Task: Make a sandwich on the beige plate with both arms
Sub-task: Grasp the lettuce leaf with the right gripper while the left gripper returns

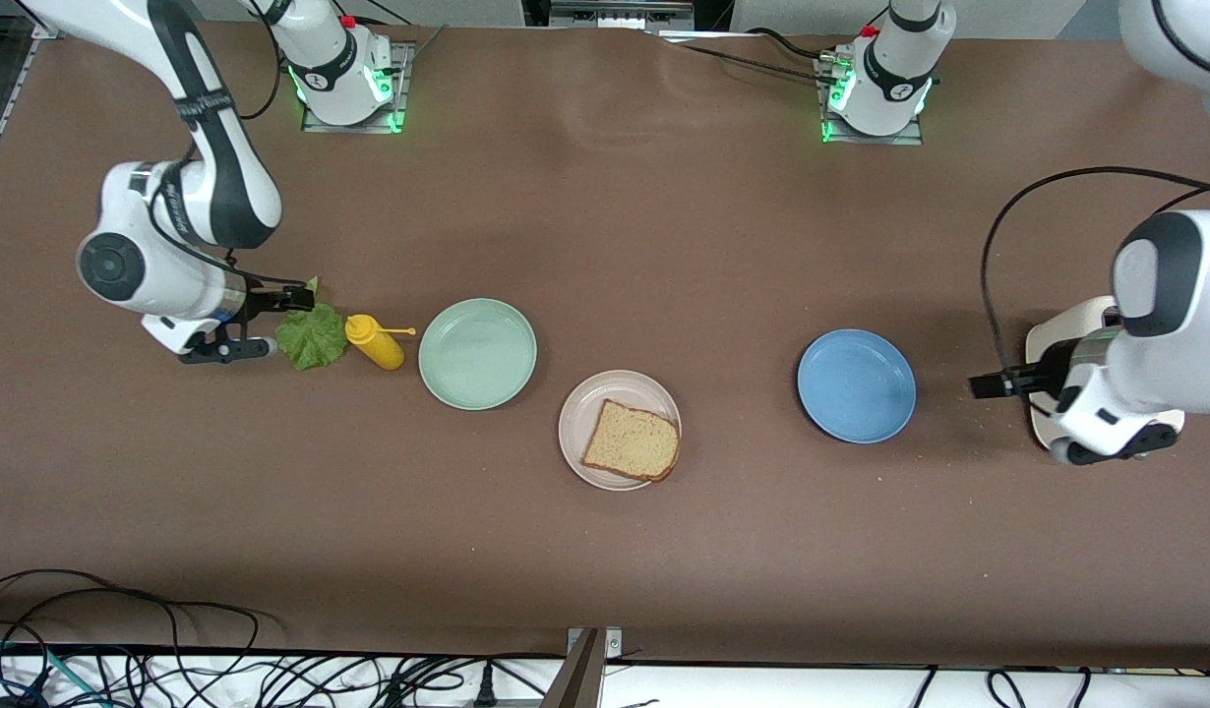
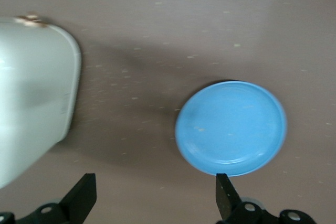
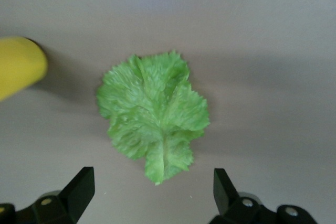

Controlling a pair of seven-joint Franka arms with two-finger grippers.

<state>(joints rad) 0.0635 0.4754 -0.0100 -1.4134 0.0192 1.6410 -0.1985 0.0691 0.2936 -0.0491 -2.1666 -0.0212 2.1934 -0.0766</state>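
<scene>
One bread slice (image 1: 633, 442) lies on the beige plate (image 1: 577, 413), mid-table, toward the front edge.
Right gripper (image 1: 292, 295) hangs spread over the lettuce leaf (image 1: 313, 337) near its end of the table; left gripper (image 1: 989, 385) hovers spread near the blue plate (image 1: 856, 385). Three plates, one mustard bottle (image 1: 374, 341). Only the left wrist view shows the white toaster (image 2: 31, 93) uncovered.

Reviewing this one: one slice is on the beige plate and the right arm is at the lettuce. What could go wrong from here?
1. The right gripper is open over the thin, flat lettuce leaf; its jaws may slide off or tear it.
2. The yellow mustard bottle lies right beside the leaf and could get knocked.
3. The bread slice overhangs the beige plate rim, so stacking may end up off-centre.
</scene>
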